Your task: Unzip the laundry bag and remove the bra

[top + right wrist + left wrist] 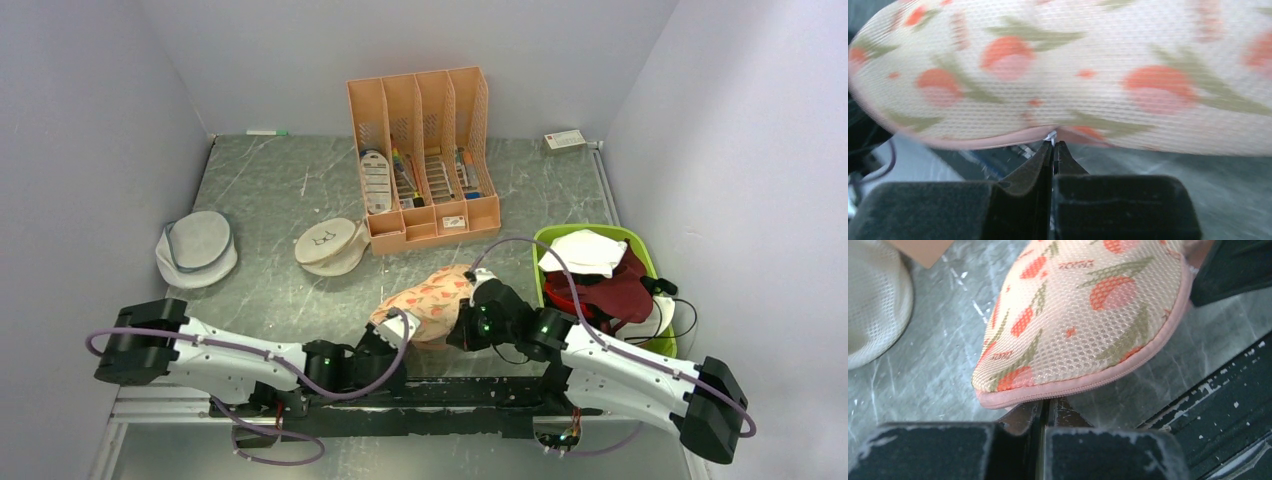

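Left gripper (pixel 1048 406), closed, at laundry bag (pixel 1083 330) rim

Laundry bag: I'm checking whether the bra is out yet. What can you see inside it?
On the laundry bag, the pink zip edge looks closed where visible, and the printed mesh hides any contents; no bra shows.

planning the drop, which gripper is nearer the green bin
Right. The right gripper is at the end of the laundry bag nearest the green bin; the left gripper is at the bag's opposite end.
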`<action>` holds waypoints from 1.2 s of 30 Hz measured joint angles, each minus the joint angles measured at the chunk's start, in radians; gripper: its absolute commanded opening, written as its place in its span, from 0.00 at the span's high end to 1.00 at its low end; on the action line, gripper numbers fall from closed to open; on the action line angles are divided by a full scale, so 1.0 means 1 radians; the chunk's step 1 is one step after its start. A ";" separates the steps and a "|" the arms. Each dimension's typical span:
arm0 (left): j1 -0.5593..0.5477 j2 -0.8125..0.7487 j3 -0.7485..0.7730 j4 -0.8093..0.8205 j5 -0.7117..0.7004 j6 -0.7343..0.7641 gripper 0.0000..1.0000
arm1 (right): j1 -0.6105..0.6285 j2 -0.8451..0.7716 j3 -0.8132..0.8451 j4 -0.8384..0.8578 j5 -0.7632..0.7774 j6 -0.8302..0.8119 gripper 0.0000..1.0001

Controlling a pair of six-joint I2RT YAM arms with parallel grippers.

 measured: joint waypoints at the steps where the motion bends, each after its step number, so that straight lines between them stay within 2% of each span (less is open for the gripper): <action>1: 0.004 -0.021 -0.004 -0.023 -0.009 -0.029 0.93 | -0.014 -0.001 0.003 -0.016 0.037 0.013 1.00; 8: 0.028 -0.039 -0.003 -0.125 -0.080 -0.172 0.93 | -0.238 -0.013 0.010 -0.078 0.267 0.051 1.00; 12: 0.029 0.020 0.024 -0.196 -0.126 -0.253 0.93 | -0.322 0.034 0.010 0.018 0.365 -0.020 1.00; 13: 0.029 0.036 0.034 -0.212 -0.138 -0.272 0.91 | -0.333 0.056 0.010 0.055 0.372 -0.049 1.00; 14: 0.030 0.050 0.044 -0.224 -0.146 -0.287 0.80 | -0.340 0.077 0.010 0.093 0.370 -0.083 1.00; 18: 0.033 0.090 0.093 -0.306 -0.148 -0.317 0.46 | -0.347 0.103 0.021 0.169 0.287 -0.192 1.00; 21: 0.004 0.095 0.138 -0.370 -0.106 -0.299 0.28 | -0.349 0.100 0.037 0.169 0.172 -0.229 1.00; 23: -0.055 0.078 0.166 -0.369 -0.043 -0.246 0.14 | -0.348 0.089 0.040 0.160 0.073 -0.245 1.00; 27: -0.117 -0.009 0.179 -0.273 0.138 -0.091 0.08 | -0.347 0.048 0.039 0.131 -0.098 -0.264 1.00; 30: -0.098 0.000 0.235 -0.216 0.172 0.006 0.06 | -0.346 0.010 0.037 0.123 -0.187 -0.274 1.00; 36: 0.124 0.122 0.286 -0.012 0.205 0.204 0.10 | -0.345 -0.040 0.029 0.132 -0.307 -0.275 1.00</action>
